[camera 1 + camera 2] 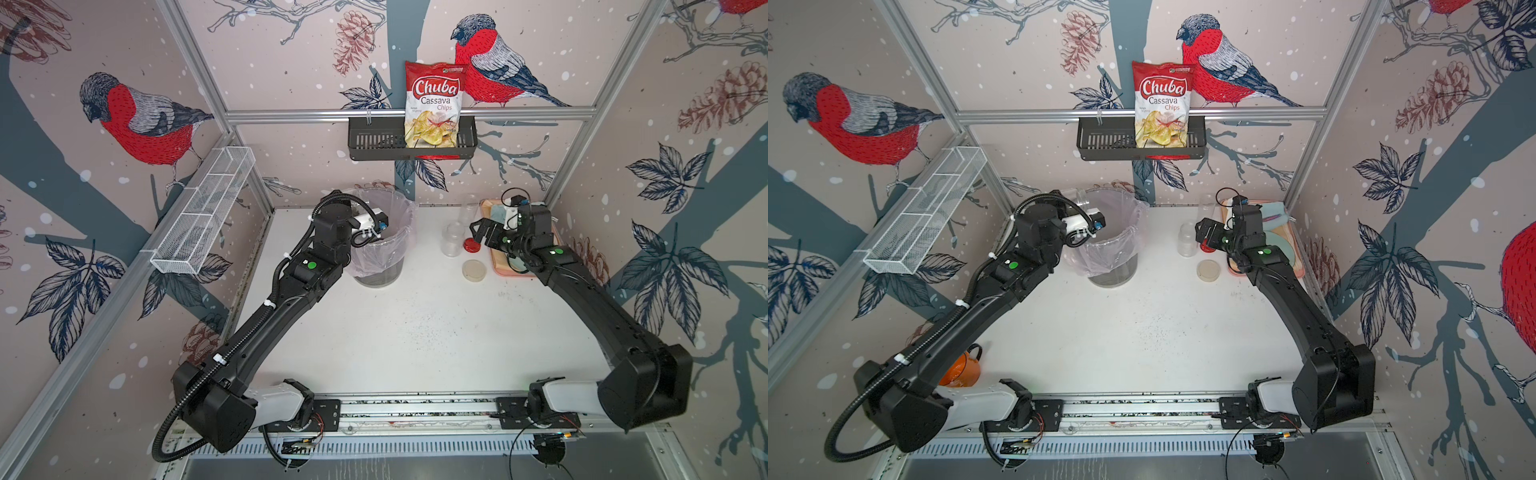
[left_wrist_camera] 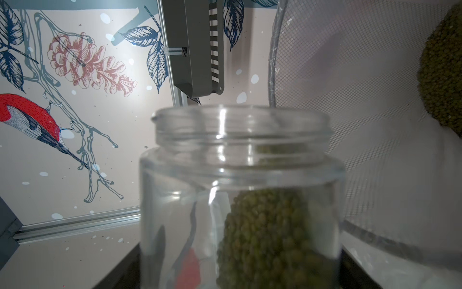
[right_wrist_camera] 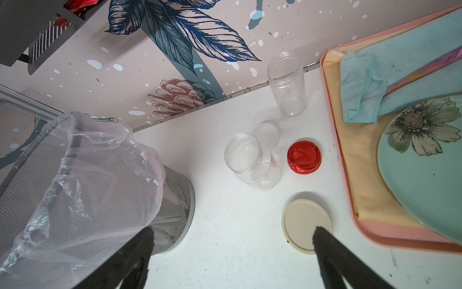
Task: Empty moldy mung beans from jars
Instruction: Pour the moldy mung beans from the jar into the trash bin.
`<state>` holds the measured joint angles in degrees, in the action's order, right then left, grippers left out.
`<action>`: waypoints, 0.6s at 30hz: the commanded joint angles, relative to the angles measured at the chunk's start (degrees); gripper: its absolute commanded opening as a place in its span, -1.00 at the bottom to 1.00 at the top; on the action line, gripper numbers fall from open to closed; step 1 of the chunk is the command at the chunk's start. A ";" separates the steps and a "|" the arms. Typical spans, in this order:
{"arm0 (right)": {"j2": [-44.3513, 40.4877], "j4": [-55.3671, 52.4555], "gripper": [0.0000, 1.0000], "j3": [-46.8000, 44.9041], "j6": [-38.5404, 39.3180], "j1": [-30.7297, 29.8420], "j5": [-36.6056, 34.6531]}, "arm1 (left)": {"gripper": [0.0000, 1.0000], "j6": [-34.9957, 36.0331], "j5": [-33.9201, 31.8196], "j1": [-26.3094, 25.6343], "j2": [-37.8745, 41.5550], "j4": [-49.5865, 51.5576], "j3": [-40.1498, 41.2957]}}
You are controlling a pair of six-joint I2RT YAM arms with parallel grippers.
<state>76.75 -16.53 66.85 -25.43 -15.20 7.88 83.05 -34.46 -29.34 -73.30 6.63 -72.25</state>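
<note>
Where the white table [image 1: 415,324] reaches 11 o'clock in both top views stands a grey mesh bin [image 1: 380,276] with a clear liner [image 3: 87,175]. Left gripper [image 1: 1065,198]: closed on a lidless jar [image 2: 240,180], held tipped at the bin's 10 o'clock rim, mouth just beside that rim. Mung beans [image 2: 262,237]: one mass inside the held jar, a second heap [image 2: 442,62] on the bin's bottom. Right gripper [image 3: 232,250]: jaws spread wide, nothing between them, over the table at 1 o'clock. Short empty jar [image 3: 251,162], upright; tall empty jar [image 3: 287,85] at its 1 o'clock, by the back wall. Red lid [image 3: 304,157] at the short jar's 3 o'clock, beige lid [image 3: 307,224] at its 5 o'clock, both flat. Pink tray [image 3: 400,235] at 2 o'clock, bearing a flowered plate [image 3: 425,175] and blue cloth [image 3: 362,95].
</note>
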 commanded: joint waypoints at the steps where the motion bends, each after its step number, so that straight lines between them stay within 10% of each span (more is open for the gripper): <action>1: -0.66 1.02 0.99 -0.05 0.29 0.15 0.36 | -1.00 3.35 -0.79 0.25 -0.57 -4.02 -1.78; 18: -1.77 2.12 0.99 -1.77 0.01 1.06 1.35 | -1.00 10.88 -2.55 1.13 -2.11 -6.11 -2.20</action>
<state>75.48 -16.10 65.30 -25.47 -14.26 8.93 91.24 -36.01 -28.38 -75.46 6.55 -74.37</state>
